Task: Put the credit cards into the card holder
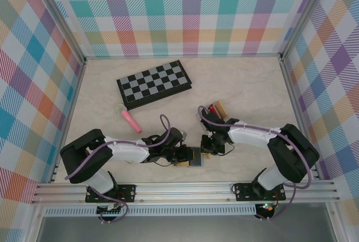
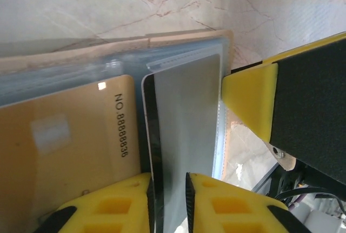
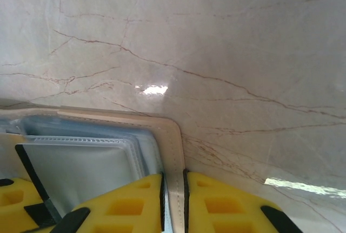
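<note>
The card holder (image 1: 196, 160) is a tan-edged cover (image 2: 81, 54) with clear plastic sleeves, lying near the front edge between both arms. A gold credit card (image 2: 70, 135) printed with a number sits in one sleeve. A grey credit card with a black edge (image 2: 184, 114) is partly inside the neighbouring sleeve. My left gripper (image 2: 167, 176) stands open around that card's near end, one finger against its edge. My right gripper (image 3: 173, 176) is shut on the holder's tan edge (image 3: 167, 130). More credit cards, red and gold (image 1: 216, 109), lie behind the right arm.
A folded black-and-grey chessboard (image 1: 153, 83) lies at the back centre. A pink toy microphone (image 1: 129, 117) lies left of centre. Checked walls close the table on three sides, and a metal rail (image 1: 185, 188) runs along the front.
</note>
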Tool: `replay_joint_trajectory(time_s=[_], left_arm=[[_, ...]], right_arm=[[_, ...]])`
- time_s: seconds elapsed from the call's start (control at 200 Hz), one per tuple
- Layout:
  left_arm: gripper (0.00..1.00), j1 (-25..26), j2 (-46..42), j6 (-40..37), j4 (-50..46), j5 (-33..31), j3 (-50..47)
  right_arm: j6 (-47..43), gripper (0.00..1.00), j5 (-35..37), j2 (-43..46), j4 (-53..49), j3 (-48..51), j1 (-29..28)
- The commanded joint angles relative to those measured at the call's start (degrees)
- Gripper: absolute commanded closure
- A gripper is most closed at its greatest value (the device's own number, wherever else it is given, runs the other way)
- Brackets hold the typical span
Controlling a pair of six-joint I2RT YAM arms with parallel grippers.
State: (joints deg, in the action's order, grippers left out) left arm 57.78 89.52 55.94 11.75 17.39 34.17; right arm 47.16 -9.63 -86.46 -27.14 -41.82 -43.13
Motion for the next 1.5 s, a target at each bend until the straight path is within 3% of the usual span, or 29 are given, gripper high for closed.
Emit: replay_joint_trajectory(time_s=[0.0,0.17,0.425,0.55,0.745,0.935,1.495], left_arm=[[0.72,1.3,0.1,-1.6,-4.7,-1.8,1.2],[0.71,1.3,-2.4,-3.8,-10.4,-4.2,2.1],[0.84,1.4,1.7,-3.9,-6.8,-0.9,3.7],[0.86,1.8,3.8,-4.2,-6.3,1.3,5.5],[0.82,1.9,1.0,-4.4,-10.3,-1.9,4.9],[0.7,1.8,-4.3,-5.0,-17.1,-7.6,3.7],[0.65,1.7,-9.2,-6.7,-23.1,-12.8,5.9]], right_arm=[[1.0,0.83,-0.4,-0.8,1.8,1.9,-0.9],[0.7,0.82,0.8,0.0,0.0,1.8,-0.9],[0.6,0.84,-2.1,-0.1,2.4,2.2,-0.9],[0.8,0.84,-3.3,-0.7,3.8,2.1,-0.9],[0.9,0.81,1.0,1.0,0.1,1.3,-0.9],[-0.2,0.76,7.9,3.0,-7.1,0.2,-0.9],[-1.5,0.64,8.9,8.8,-10.8,-1.6,-0.9]])
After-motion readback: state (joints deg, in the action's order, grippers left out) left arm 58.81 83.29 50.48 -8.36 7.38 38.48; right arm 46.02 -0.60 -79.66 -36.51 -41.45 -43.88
